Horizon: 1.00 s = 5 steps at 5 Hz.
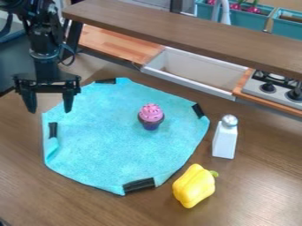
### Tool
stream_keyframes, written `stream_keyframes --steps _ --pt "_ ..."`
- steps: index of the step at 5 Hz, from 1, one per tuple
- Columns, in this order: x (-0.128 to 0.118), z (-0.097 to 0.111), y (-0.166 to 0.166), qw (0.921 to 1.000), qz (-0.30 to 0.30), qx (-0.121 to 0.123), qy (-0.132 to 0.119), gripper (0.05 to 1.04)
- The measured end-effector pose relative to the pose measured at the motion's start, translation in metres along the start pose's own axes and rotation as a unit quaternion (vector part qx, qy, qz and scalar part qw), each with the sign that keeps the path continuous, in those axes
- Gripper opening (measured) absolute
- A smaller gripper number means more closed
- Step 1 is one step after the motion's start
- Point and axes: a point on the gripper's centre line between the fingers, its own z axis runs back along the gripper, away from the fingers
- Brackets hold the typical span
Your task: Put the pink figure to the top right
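Waxy and lobed, a yellow pepper [193, 186] with a green stem lies on the wood-grained counter [259, 194], well apart from the claw [50, 110], off to its right and much closer to the camera. Behind the pepper, also right of the claw, stands a shaker [225, 142] with a smooth white, flat-sided body and a shiny domed cap.

Beneath and to the right of the claw spreads a turquoise cloth [112, 150], soft and fuzzy, irregularly rounded, with black strips of tape [139, 185] along its edge. On it, well to the right of the claw, sits the pink figure [151, 115], a small cupcake with bumpy, swirled pink frosting and a dark, tapered base. The claw's two fingers hang wide apart with nothing between them.

Past the cloth, farther from the camera and right of the claw, are a white, straight-sided basin [190, 78] and a stove [259, 88] with round black knobs.
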Motion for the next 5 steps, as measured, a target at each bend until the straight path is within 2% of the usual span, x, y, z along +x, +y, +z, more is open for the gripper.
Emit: stream_keyframes --steps 2,4,5 --pt "-0.009 -0.025 0.006 0.9991 0.010 0.008 0.040 1.000" --pt "-0.012 -0.021 -0.023 0.9985 -0.042 -0.028 0.023 1.000" --pt "-0.009 -0.001 -0.039 0.9961 -0.068 -0.055 -0.002 1.000"
